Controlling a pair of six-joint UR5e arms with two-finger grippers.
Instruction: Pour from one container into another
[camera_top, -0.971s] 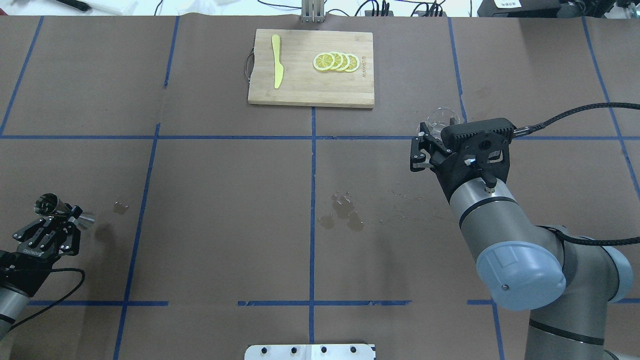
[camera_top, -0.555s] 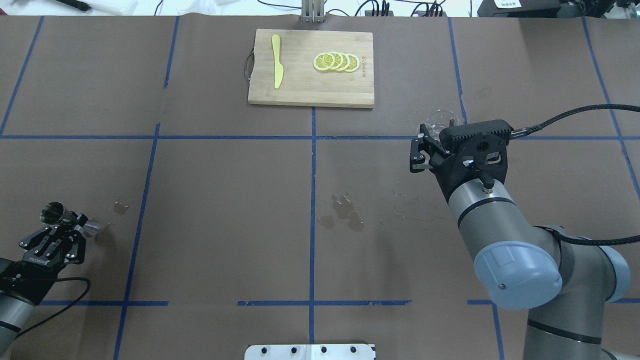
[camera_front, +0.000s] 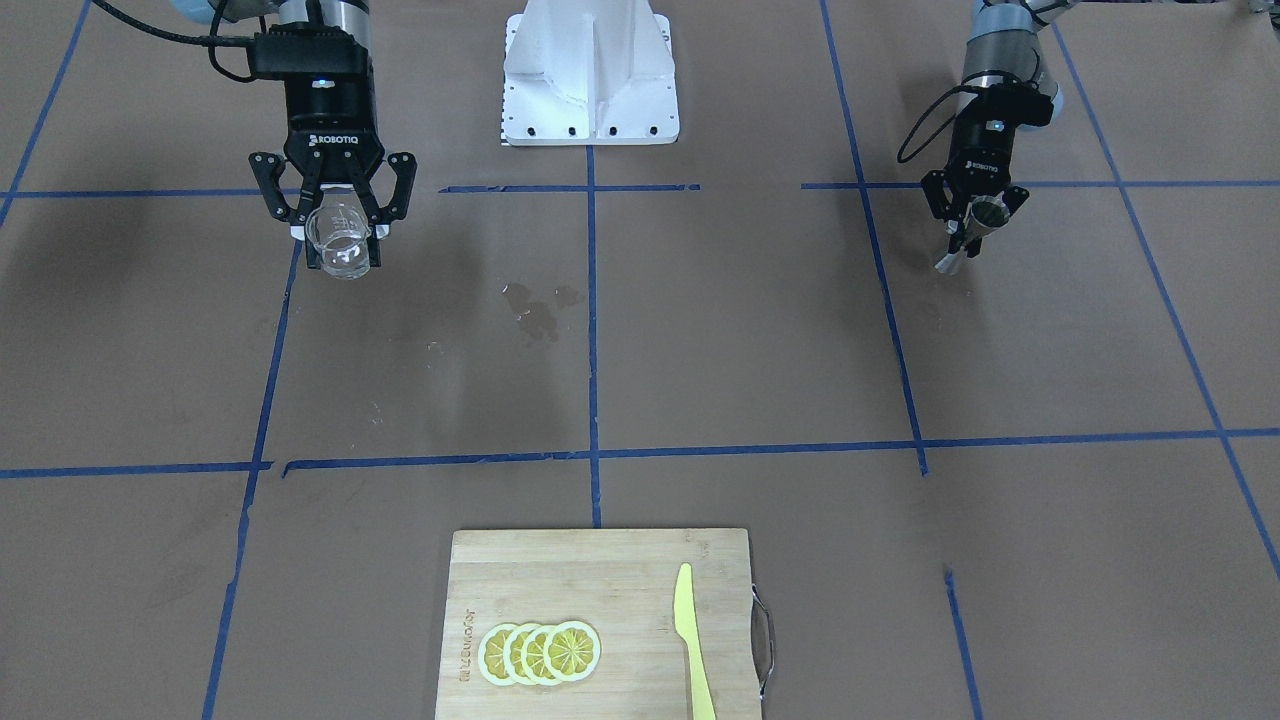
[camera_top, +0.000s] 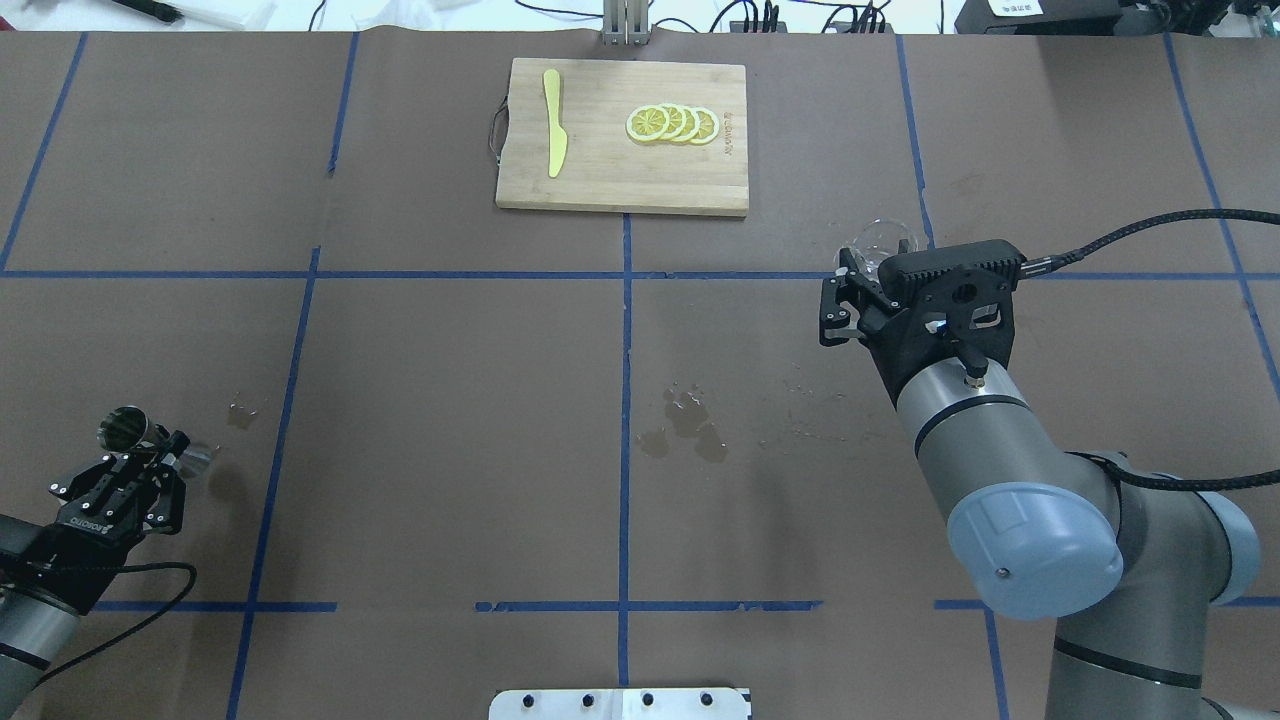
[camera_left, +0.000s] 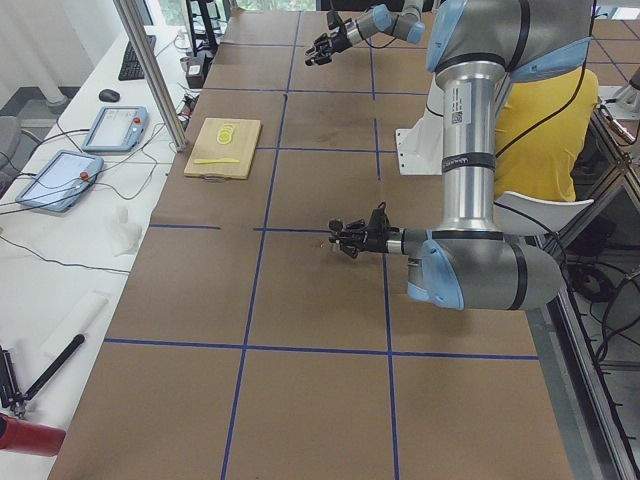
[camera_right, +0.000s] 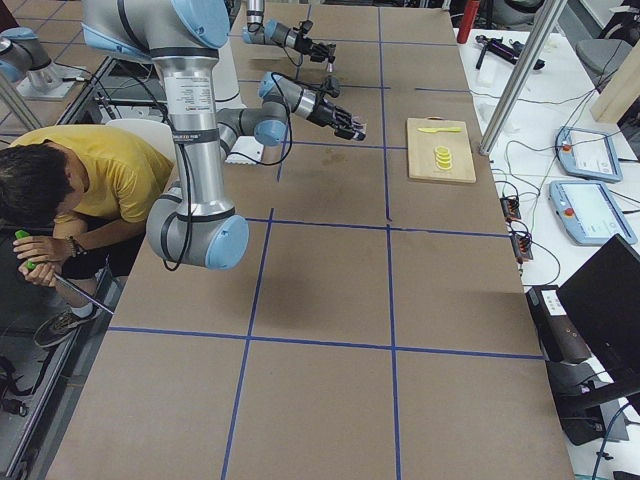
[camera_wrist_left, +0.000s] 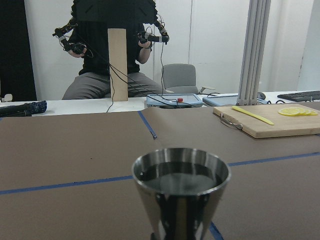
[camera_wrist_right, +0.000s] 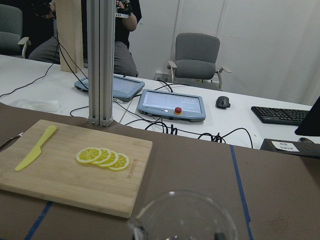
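Brown paper ruled with blue tape covers the table (camera_front: 700, 350).

Front-facing view: my right gripper (camera_front: 341, 236), at the view's left, has its jaws closed against the sides of the clear glass cup (camera_front: 343, 256). My left gripper (camera_front: 972, 228), at the view's right, is clamped on the narrow waist of the steel jigger (camera_front: 988, 211), which leans. Wet spots (camera_front: 538, 310) mark the paper between my arms. A wooden cutting board (camera_front: 620, 580) at the near edge carries overlapping lemon slices (camera_front: 540, 652) and a yellow knife (camera_front: 692, 640).

Overhead view: the jigger sits at the far left with one open mouth turned upward, well apart from the cup. The cup shows just beyond my right wrist, near a tape line.

Side views: both grippers appear too small for me to judge the jaws.

Left wrist view: the jigger's upper cone fills the lower centre, its rim level and its inside dark.

Right wrist view: the cup's rim lies along the bottom edge, with the board beyond it.
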